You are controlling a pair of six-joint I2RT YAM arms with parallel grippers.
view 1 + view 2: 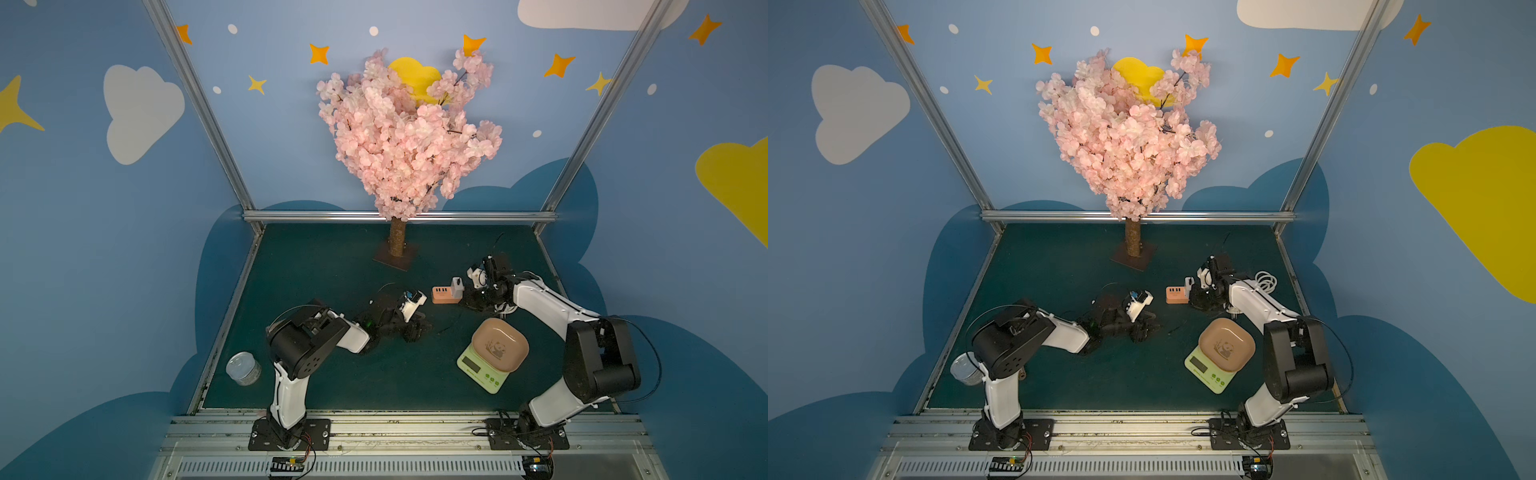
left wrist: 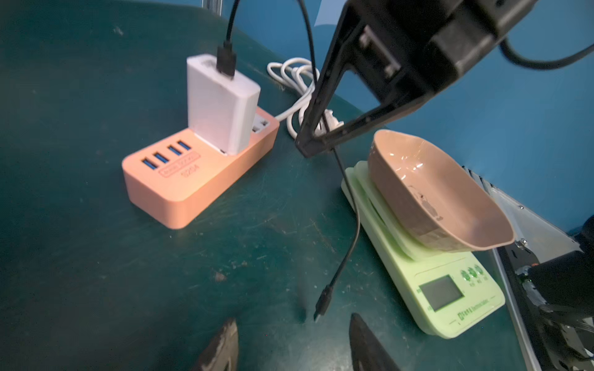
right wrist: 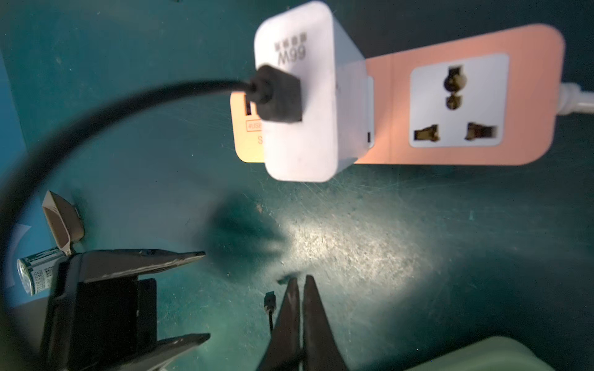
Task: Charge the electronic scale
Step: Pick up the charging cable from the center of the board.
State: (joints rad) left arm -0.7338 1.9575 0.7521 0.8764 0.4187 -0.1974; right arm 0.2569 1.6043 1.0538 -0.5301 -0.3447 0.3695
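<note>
The electronic scale (image 1: 482, 368) (image 1: 1208, 368) is pale green with a tan panda tray and sits at the right front of the mat. A black cable (image 2: 352, 225) runs from the white charger (image 2: 221, 102), which is plugged into the orange power strip (image 2: 193, 173). My right gripper (image 3: 301, 278) is shut on this cable beside the strip. The cable's free plug (image 2: 323, 302) hangs below the grip, just above the mat, left of the scale (image 2: 450, 289). My left gripper (image 2: 293, 318) is open and empty. The plug hangs just ahead of its fingertips.
A coiled white cord (image 1: 1264, 282) lies to the right of the power strip (image 1: 444, 294). A pink blossom tree (image 1: 397, 245) stands on a square base at the back. A clear bottle (image 1: 243, 368) lies at the mat's left edge. Metal frame rails border the mat.
</note>
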